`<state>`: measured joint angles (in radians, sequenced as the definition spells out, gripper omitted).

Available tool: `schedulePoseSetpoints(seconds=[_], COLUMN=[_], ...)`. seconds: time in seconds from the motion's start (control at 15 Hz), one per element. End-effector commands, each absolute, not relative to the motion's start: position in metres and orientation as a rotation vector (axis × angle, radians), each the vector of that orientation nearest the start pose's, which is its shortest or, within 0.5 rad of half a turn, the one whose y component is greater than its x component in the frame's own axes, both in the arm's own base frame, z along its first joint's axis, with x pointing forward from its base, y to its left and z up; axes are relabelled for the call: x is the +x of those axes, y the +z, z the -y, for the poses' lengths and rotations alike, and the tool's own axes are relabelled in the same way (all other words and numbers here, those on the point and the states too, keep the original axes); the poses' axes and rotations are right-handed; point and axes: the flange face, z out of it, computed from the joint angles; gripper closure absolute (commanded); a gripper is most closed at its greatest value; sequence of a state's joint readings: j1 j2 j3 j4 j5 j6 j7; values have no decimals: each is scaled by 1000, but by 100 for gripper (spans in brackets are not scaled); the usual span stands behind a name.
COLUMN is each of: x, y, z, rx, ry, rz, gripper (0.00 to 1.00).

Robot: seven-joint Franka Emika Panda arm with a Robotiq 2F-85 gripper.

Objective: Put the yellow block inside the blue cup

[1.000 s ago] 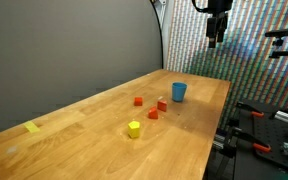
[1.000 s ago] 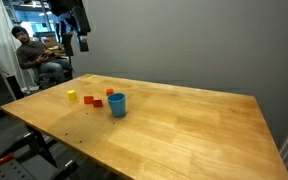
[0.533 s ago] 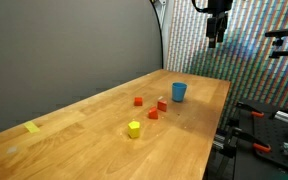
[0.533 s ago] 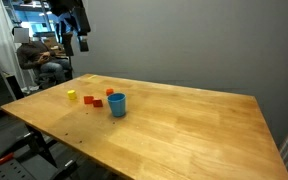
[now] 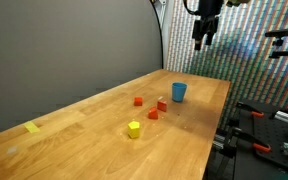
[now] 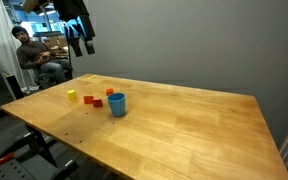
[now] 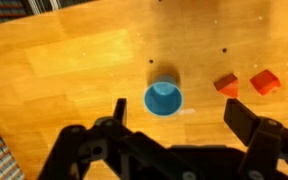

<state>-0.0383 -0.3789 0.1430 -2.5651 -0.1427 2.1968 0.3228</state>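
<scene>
The yellow block (image 5: 134, 129) sits on the wooden table toward its near end; it also shows in an exterior view (image 6: 72, 96). It is out of the wrist view. The blue cup (image 5: 178, 92) stands upright near the table's far end, also seen in an exterior view (image 6: 117, 104) and from above in the wrist view (image 7: 163, 99). My gripper (image 5: 201, 40) hangs high above the table, well above the cup; it also shows in an exterior view (image 6: 81, 47). In the wrist view the gripper (image 7: 179, 118) is open and empty.
Three small red blocks (image 5: 154, 107) lie between the cup and the yellow block; two show in the wrist view (image 7: 246, 83). A flat yellow scrap (image 5: 32, 127) lies near the table's left end. A person (image 6: 34, 58) sits behind the table.
The gripper has shifted slightly sideways high above the table, toward the cup's side. The blocks and cup have not moved.
</scene>
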Motion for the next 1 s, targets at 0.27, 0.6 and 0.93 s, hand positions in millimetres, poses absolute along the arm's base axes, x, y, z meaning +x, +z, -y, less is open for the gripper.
schedulePoseSetpoints(seconds=[0.27, 0.6, 0.93], x=[514, 572, 599], y=[311, 254, 217], z=[-135, -197, -272], rx=[-3271, -3272, -3232], ry=[-171, -72, -17], rz=[-186, -64, 78], gripper=[0, 0, 0])
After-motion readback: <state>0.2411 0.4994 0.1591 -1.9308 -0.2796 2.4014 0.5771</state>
